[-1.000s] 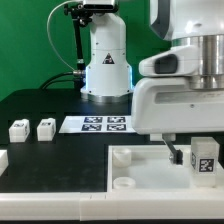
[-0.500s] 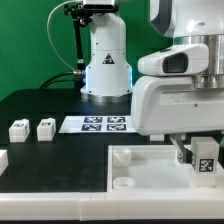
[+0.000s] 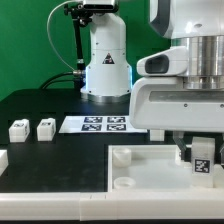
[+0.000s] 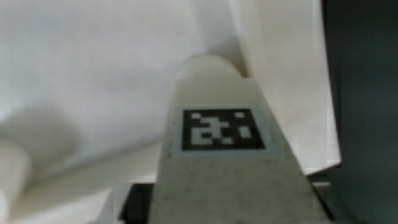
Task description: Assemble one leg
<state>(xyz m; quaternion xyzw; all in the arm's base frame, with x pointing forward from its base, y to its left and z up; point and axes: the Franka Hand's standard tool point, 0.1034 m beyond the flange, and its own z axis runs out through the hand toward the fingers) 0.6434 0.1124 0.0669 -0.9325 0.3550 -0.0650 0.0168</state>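
The tray [image 3: 150, 165] serves as the landmark: a large white square piece lying flat on the black worktop [image 3: 40, 105], filling the lower part of the exterior view. A round socket [image 3: 121, 155] shows in its far corner toward the exterior view's left, and another socket [image 3: 124, 183] sits nearer the camera on the same side.

The end effector [image 3: 190, 152] hangs over the tray's near corner toward the exterior view's right, under the bulky white body of the arm. It is clenched on a leg [image 3: 203, 156], whose black-and-white marker faces the camera. The leg stands upright between the fingers, low over the tray surface; whether its base touches the tray cannot be told. In the wrist view the same leg [image 4: 219, 140] runs up the middle of the picture with its marker facing the lens, dark finger pads [image 4: 329, 205] showing at its sides, and the white tray [image 4: 89, 70] behind it.

Off the tray, well apart from it toward the exterior view's left, two more legs stand side by side on the worktop: one [image 3: 18, 129] farther out and one [image 3: 46, 127] just beside it, closer to the tray. Part of another white piece [image 3: 3, 158] shows at the picture's edge, well away from the tray's left side.

Beyond the tray's far edge lies the marker board [image 3: 95, 124], flat on the worktop, and behind it stands the arm's white base [image 3: 106, 65].
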